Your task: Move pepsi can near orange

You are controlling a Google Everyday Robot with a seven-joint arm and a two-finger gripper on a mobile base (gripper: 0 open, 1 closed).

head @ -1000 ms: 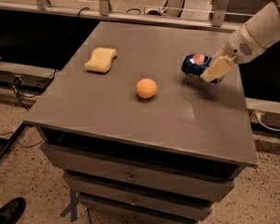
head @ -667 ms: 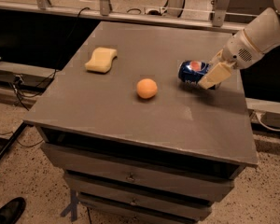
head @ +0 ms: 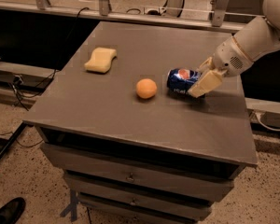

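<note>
The pepsi can [head: 181, 80] is dark blue with a round red-white-blue logo. It lies on its side on the grey table top [head: 130, 120], right of centre. My gripper [head: 193, 84] reaches in from the right and is shut on the can's right end; one pale finger [head: 204, 82] crosses in front of the can. The orange [head: 146, 88] is small and round. It sits on the table just left of the can, with a small gap between them.
A pale yellow sponge [head: 101, 59] lies at the table's back left. Drawers [head: 130, 176] sit under the table top. A metal railing [head: 130, 17] runs behind the table. A black shoe [head: 7, 211] shows at the bottom left on the floor.
My gripper has carried the pepsi can leftward across the table, from the right side to just beside the orange. The orange and sponge have not moved.
</note>
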